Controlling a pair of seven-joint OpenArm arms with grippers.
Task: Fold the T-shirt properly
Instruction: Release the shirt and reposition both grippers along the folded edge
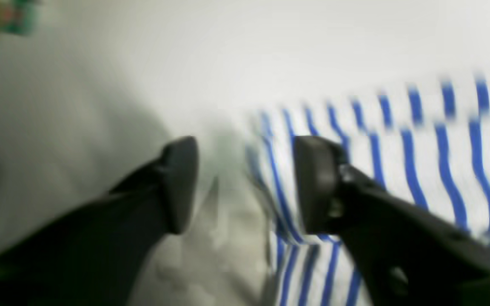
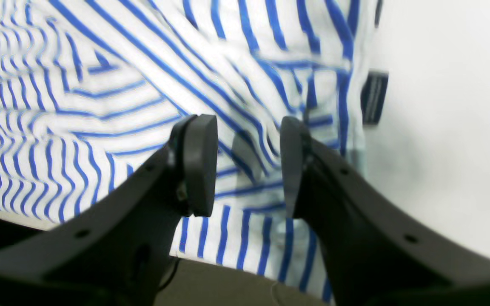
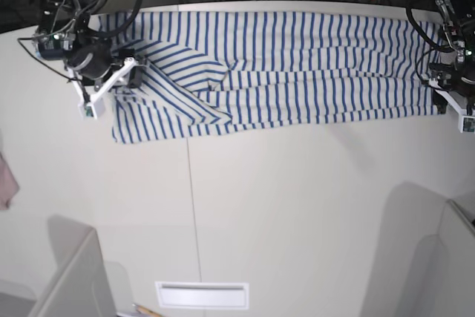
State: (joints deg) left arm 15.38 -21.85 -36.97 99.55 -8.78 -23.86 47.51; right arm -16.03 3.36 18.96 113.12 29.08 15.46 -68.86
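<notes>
The T-shirt (image 3: 282, 72), white with narrow blue stripes, lies in a long band across the far part of the table, with a sleeve doubled over at its left end. My right gripper (image 2: 245, 165) hangs open just above the striped cloth (image 2: 100, 106), nothing between its fingers; a small dark tag (image 2: 374, 97) shows at the cloth's edge. In the base view this gripper (image 3: 126, 87) is over the shirt's left end. My left gripper (image 1: 247, 182) is open too, astride the shirt's edge (image 1: 419, 140), blurred. It sits at the shirt's right end (image 3: 445, 94).
A pinkish cloth scrap (image 3: 6, 180) lies at the table's left edge. Grey panels stand at the near left (image 3: 82, 280) and near right (image 3: 460, 228). A white slot (image 3: 200, 295) sits near the front edge. Cables run behind the table.
</notes>
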